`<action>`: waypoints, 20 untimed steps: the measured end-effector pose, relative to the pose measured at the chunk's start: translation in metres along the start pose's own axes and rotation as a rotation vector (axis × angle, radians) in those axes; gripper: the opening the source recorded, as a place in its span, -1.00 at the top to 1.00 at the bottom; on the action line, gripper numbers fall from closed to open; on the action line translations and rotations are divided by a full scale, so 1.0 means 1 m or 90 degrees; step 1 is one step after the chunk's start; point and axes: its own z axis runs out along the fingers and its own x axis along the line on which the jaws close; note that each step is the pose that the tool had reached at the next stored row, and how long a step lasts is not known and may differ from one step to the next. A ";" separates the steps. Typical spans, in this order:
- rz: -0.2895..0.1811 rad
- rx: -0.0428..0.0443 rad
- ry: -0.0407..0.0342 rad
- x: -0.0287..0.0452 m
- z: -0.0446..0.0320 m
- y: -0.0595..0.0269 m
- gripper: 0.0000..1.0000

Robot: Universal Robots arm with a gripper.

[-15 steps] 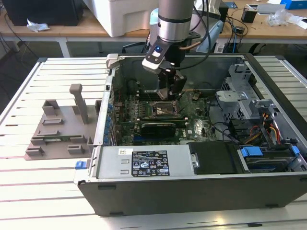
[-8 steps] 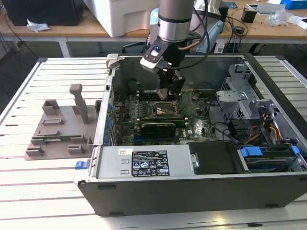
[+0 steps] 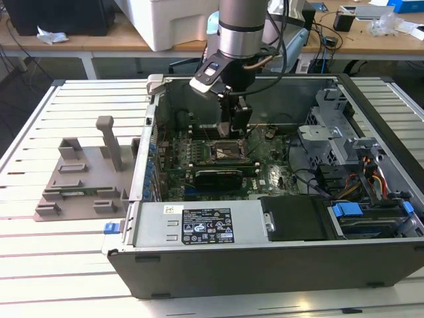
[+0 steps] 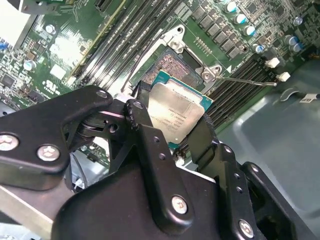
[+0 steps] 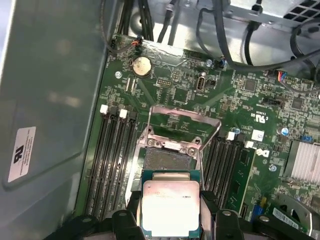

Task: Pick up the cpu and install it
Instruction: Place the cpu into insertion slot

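The tool (image 3: 237, 127), down inside the case (image 3: 265, 265) toward its far wall, hangs over the board (image 5: 225, 95) at the open socket (image 5: 167, 160), frame (image 5: 185, 117) lifted, and pinches by two opposite edges the cpu (image 4: 177, 112), flat, silver face up, overlapping one socket edge, most of the socket lying just beyond it.

Hand (image 5: 171, 216) grips the cpu (image 5: 171, 205) near the socket (image 5: 169, 161).

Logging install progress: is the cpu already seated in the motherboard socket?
No; in the second wrist view the fingers grip the cpu, which only partly covers the open socket.
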 end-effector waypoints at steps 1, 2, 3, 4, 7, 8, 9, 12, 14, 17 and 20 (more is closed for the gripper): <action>0.008 0.0001 0.0002 0.0000 0.0000 0.0000 -0.09; 0.017 0.0003 0.0003 0.0000 0.0000 0.0000 -0.09; 0.021 0.0005 0.0003 0.0000 0.0000 0.0000 -0.09; 0.027 0.0006 0.0004 0.0000 0.0000 0.0000 -0.09; 0.055 0.0012 0.0008 0.0000 0.0000 0.0000 -0.09; 0.059 0.0013 0.0009 0.0000 0.0000 0.0000 -0.09; 0.064 0.0014 0.0010 0.0000 0.0000 0.0000 -0.09; 0.093 0.0021 0.0015 0.0000 0.0000 0.0000 -0.09; 0.118 0.0026 0.0019 0.0000 0.0001 0.0000 -0.09; 0.136 0.0030 0.0021 0.0000 0.0000 0.0000 -0.09; 0.156 0.0034 0.0025 0.0000 0.0001 0.0000 -0.09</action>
